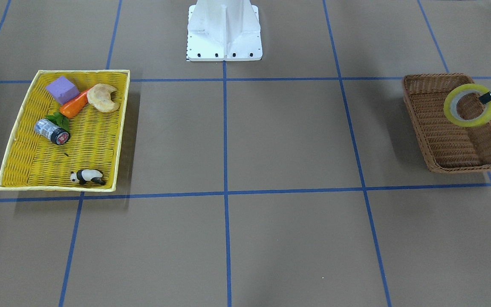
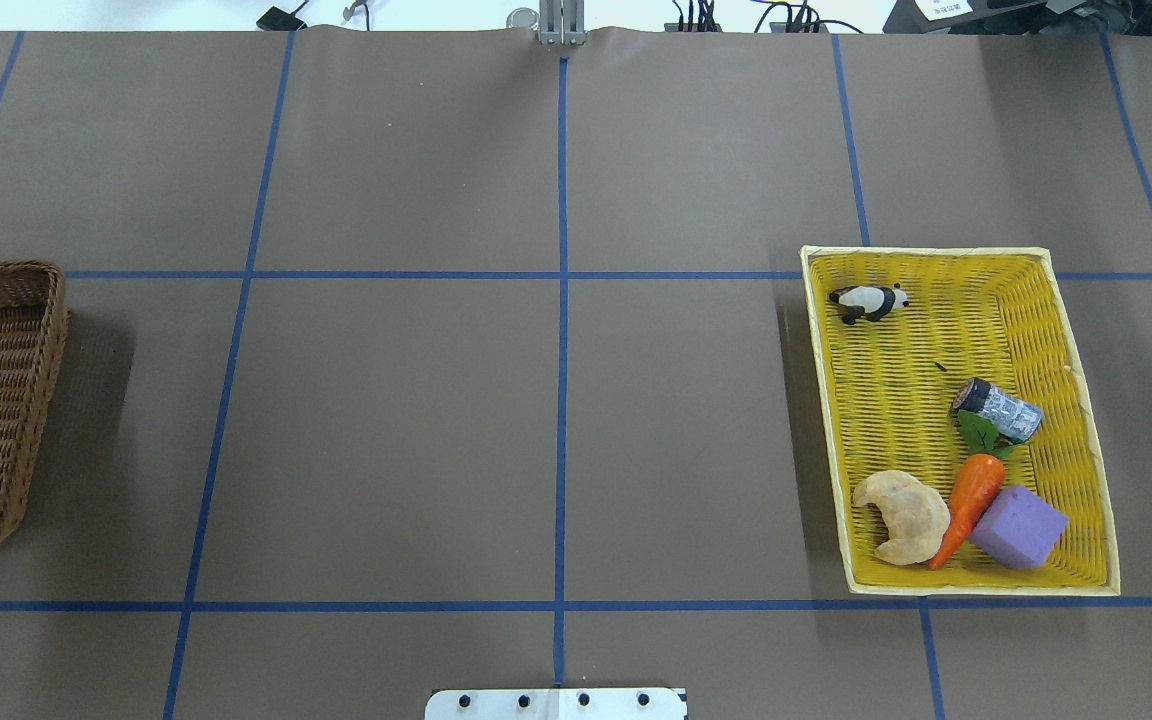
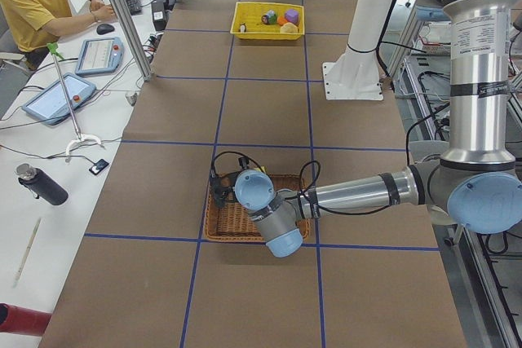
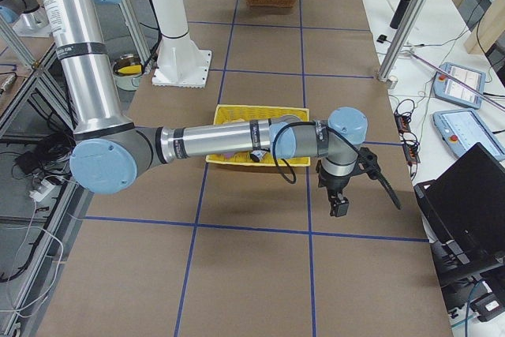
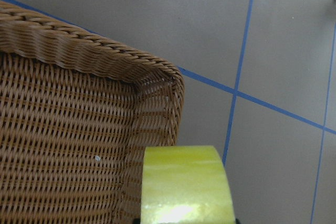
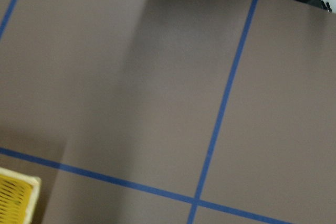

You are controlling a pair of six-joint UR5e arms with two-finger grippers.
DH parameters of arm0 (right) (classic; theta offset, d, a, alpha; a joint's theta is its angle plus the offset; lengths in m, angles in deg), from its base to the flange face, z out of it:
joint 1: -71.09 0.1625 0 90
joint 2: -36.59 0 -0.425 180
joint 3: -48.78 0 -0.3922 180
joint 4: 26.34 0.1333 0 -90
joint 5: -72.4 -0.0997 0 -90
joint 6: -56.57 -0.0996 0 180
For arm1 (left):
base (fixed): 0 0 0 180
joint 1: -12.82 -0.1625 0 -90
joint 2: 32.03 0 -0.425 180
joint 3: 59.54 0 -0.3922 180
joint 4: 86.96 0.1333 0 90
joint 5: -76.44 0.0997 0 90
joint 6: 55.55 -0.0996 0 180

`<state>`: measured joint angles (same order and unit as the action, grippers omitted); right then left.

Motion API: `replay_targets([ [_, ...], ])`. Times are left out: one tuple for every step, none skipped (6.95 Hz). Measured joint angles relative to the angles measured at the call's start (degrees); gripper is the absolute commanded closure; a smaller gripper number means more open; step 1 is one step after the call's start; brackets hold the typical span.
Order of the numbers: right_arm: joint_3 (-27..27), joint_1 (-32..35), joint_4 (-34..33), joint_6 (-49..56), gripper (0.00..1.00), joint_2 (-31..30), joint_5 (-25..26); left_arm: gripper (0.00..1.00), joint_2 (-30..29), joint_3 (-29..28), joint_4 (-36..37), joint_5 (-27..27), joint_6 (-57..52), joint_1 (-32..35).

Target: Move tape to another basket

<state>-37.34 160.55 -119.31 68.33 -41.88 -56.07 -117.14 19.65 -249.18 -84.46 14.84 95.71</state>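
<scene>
Two containers sat well apart, wide table [image 1: 271,136] between. Left gripper [image 1: 487,97] pinched tape [image 1: 469,123] above basket [image 1: 446,136] corner; yellow tray [image 1: 53,188] held can [image 1: 52,131], carrot [image 1: 74,106], panda [image 1: 87,176]. Right gripper [image 4: 339,209]: open, empty.

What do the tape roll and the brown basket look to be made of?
The tape: translucent yellow plastic film, glossy, with a glare streak in the left wrist view; the pale inner core looks like card, unsure. The basket: woven wicker or rattan-like strands, matte brown, braided rim; could be synthetic.
</scene>
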Motion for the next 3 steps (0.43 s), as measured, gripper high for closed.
replay_targets([
  [0.0,0.5,-0.1,2.6,0.00,-2.4,0.5,0.90,-0.2,-1.1,-0.1,0.2,0.0,0.0],
  [0.1,1.0,-0.1,4.4,0.00,-3.6,0.6,0.83,-0.4,-2.3,-1.0,0.3,-0.1,-0.1],
  [0.1,1.1,-0.1,5.2,0.00,-4.1,0.7,0.76,-0.5,-3.8,-3.0,0.4,-0.1,-0.2],
])
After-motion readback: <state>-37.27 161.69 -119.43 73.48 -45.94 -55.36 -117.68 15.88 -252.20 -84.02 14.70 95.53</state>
